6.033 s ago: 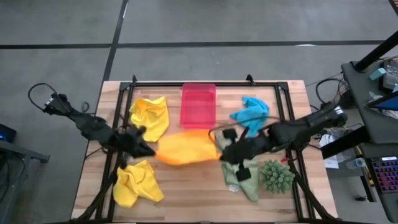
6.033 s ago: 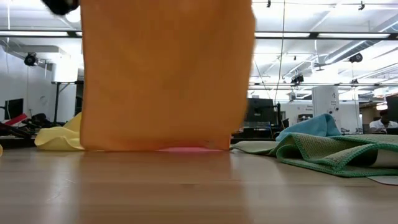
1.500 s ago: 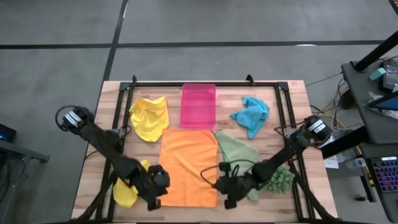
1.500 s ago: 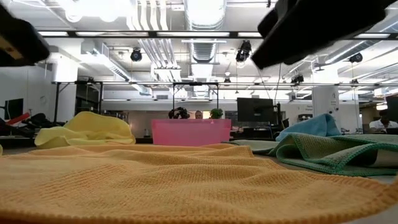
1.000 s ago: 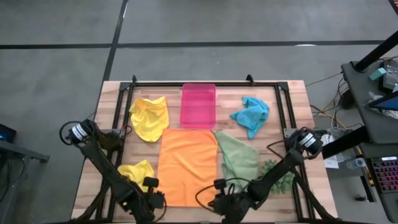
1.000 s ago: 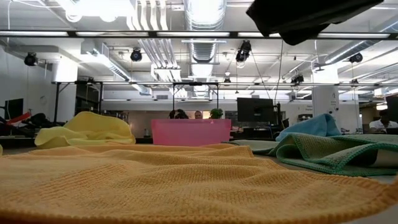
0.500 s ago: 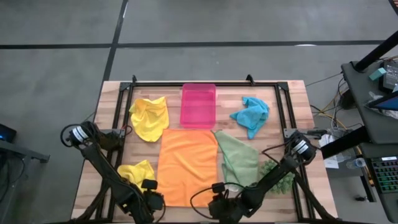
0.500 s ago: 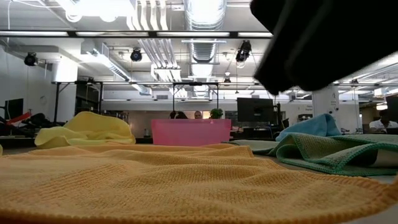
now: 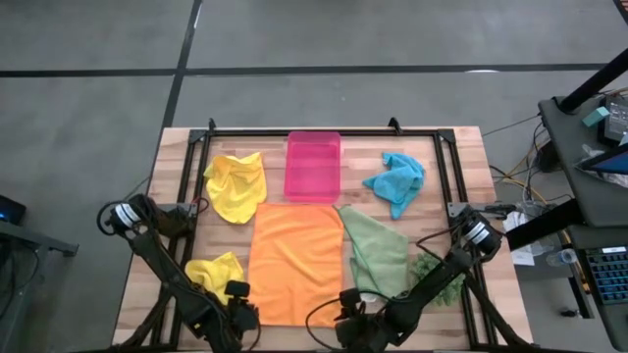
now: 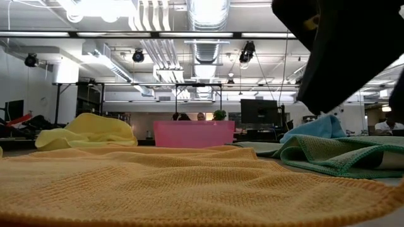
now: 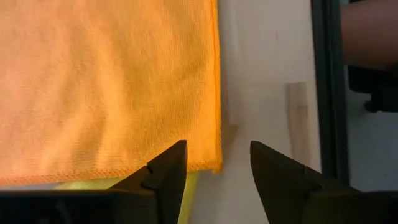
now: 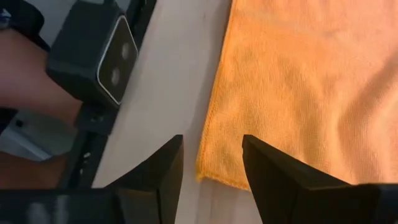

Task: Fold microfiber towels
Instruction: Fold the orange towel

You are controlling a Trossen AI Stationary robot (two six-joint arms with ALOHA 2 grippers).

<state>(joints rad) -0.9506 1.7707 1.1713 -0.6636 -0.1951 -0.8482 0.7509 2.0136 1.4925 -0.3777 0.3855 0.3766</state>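
The orange towel [image 9: 294,260] lies spread flat in the middle of the table, its near edge by both grippers. My left gripper [image 9: 238,316] is open, its fingers either side of the towel's near left corner [image 11: 214,163]. My right gripper [image 9: 345,328] is open too, its fingers either side of the near right corner [image 12: 204,173]. A yellow towel [image 9: 235,184] lies crumpled at the far left and another [image 9: 214,271] at the near left. The green towel [image 9: 378,250] lies right of the orange one. The blue towel [image 9: 394,179] is bunched at the far right.
A pink tray [image 9: 312,165] stands at the far middle, just beyond the orange towel. A spiky green plant [image 9: 437,273] sits at the near right beside the green towel. A small black camera [image 12: 93,59] sits at the near edge close to my right gripper.
Both grippers have drawn back toward the table's near edge and now stand at the orange towel's near corners. The right arm has come lower in front of the low camera. The orange towel was held up in the air and now lies flat.
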